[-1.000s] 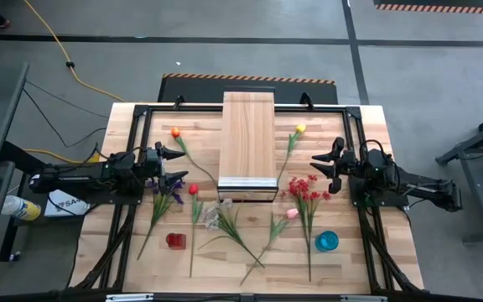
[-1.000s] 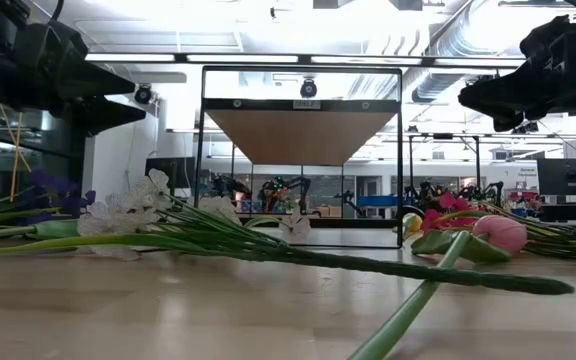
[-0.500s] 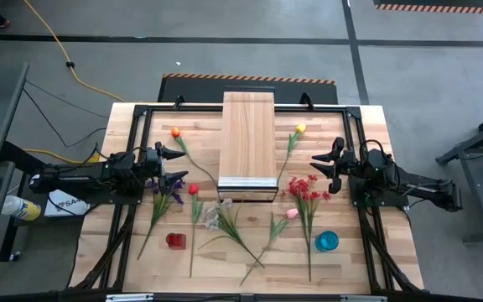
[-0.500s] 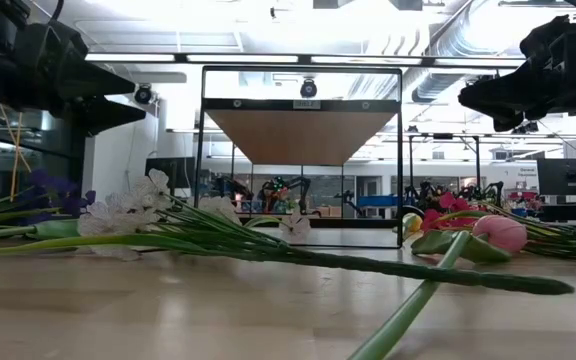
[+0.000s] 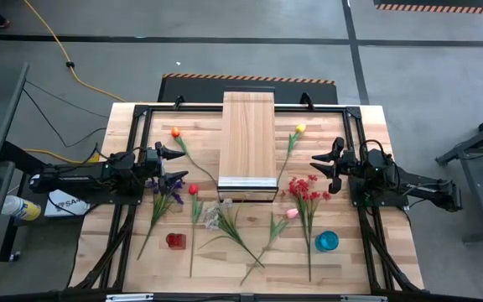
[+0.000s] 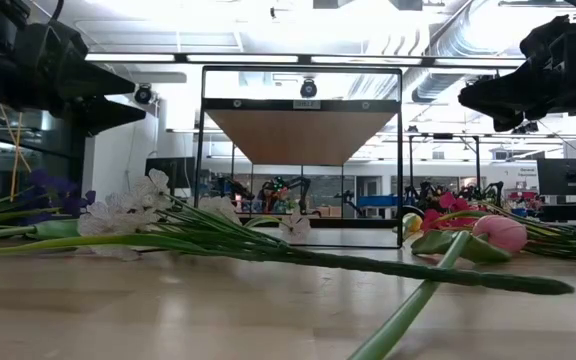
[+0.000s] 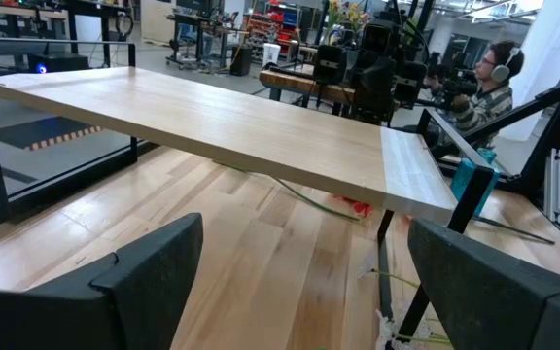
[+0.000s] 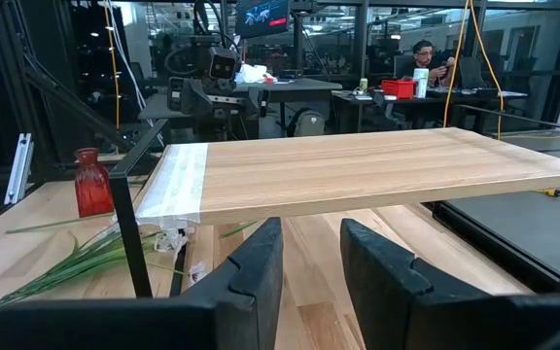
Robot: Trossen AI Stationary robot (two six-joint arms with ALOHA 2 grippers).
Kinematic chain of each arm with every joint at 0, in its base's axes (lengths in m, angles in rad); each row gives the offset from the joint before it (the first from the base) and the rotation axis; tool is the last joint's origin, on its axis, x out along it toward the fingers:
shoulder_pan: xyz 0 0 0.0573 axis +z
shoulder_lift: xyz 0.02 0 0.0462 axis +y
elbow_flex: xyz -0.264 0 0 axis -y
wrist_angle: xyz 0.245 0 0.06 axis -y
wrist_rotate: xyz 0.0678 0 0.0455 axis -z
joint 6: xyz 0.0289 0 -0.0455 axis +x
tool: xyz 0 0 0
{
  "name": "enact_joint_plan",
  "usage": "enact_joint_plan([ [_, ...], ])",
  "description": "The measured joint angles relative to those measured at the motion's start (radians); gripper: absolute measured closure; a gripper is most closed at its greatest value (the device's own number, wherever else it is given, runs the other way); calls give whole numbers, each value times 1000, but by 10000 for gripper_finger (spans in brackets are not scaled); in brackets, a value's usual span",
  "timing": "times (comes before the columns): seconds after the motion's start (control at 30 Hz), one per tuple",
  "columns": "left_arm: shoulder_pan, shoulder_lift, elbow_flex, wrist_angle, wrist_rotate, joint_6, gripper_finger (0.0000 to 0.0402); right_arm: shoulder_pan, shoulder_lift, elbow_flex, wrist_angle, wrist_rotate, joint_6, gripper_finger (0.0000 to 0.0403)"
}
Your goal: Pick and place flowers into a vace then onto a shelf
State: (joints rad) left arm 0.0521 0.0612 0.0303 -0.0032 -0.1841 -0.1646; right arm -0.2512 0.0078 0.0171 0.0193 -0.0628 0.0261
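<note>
From above, the shelf runs up the middle of the table, its pale strip end toward 6 o'clock. The left gripper hangs at 9 o'clock of the shelf, fingers spread wide and empty; the right gripper hangs at 3 o'clock, fingers drawn close with a slim gap, grasping nothing. The flowers lie scattered: an orange tulip at 10 o'clock of the shelf, a yellow tulip at 2 o'clock, a purple spray under the left gripper, a red spray under the right one. A red vase stands at 7 o'clock, a blue vase at 5 o'clock.

At table height, stems and a pink tulip lie before the raised shelf.

The left wrist view shows broadly parted fingers facing the shelf's side, a person seated beyond.

The right wrist view shows nearly closed fingers with the red vase beside the shelf's strip end.
</note>
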Motion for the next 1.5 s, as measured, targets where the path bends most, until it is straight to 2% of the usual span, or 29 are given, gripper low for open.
enact_joint_plan([
  [0.6,0,0,0,11,-4,0,5,0,0,0,0,0,0,304],
  [0.67,0,0,0,54,-4,-37,5,0,0,0,0,0,0,304],
  [0.83,0,0,13,277,-15,-270,5,0,0,-1,10,-2,0,304],
  [0.93,0,0,62,352,-22,-250,5,0,0,-2,72,-4,20,304],
  [1.0,0,0,111,350,-3,-206,5,0,0,-2,166,-22,90,304],
  [1.13,0,3,240,244,34,-157,5,1,0,-2,429,-74,290,304],
  [1.23,0,22,364,57,70,-156,5,0,0,-1,629,-73,400,304],
  [1.37,0,92,539,-182,108,-219,5,0,2,-1,830,-60,338,304],
  [1.5,0,191,689,-384,116,-297,5,0,5,-1,937,-57,295,304],
])
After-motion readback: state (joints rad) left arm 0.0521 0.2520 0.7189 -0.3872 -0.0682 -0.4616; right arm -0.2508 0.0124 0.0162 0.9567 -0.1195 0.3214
